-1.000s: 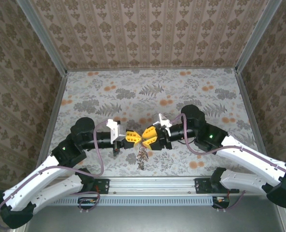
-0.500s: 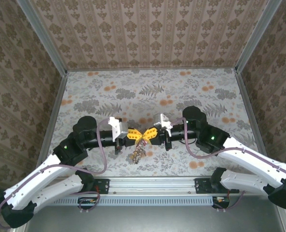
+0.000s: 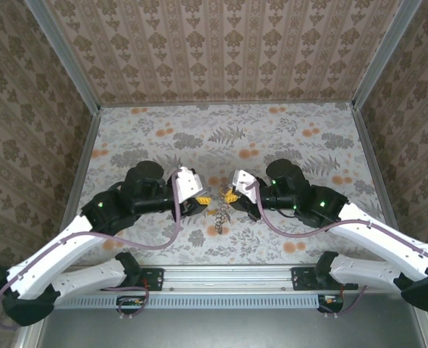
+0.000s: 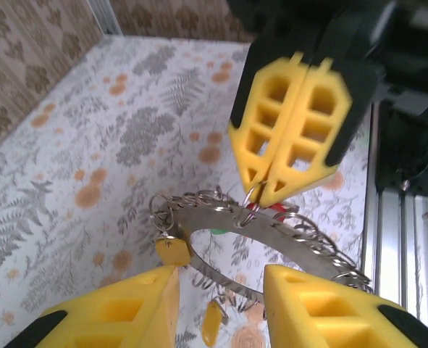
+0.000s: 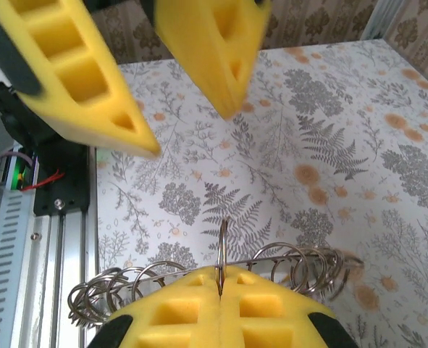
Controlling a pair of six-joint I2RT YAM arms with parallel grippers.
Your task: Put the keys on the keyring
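Floral table (image 3: 271,138), patterned walls (image 3: 221,51) around, rail (image 3: 228,279) at 6 o'clock. Over table centre, right gripper (image 4: 263,190), pressed together, pinches the keyring (image 4: 214,220) by a small loop (image 4: 251,199). Left gripper (image 4: 219,286), spread, faces it from 9 o'clock, the yellow tag (image 4: 171,251) hanging just before its fingers.
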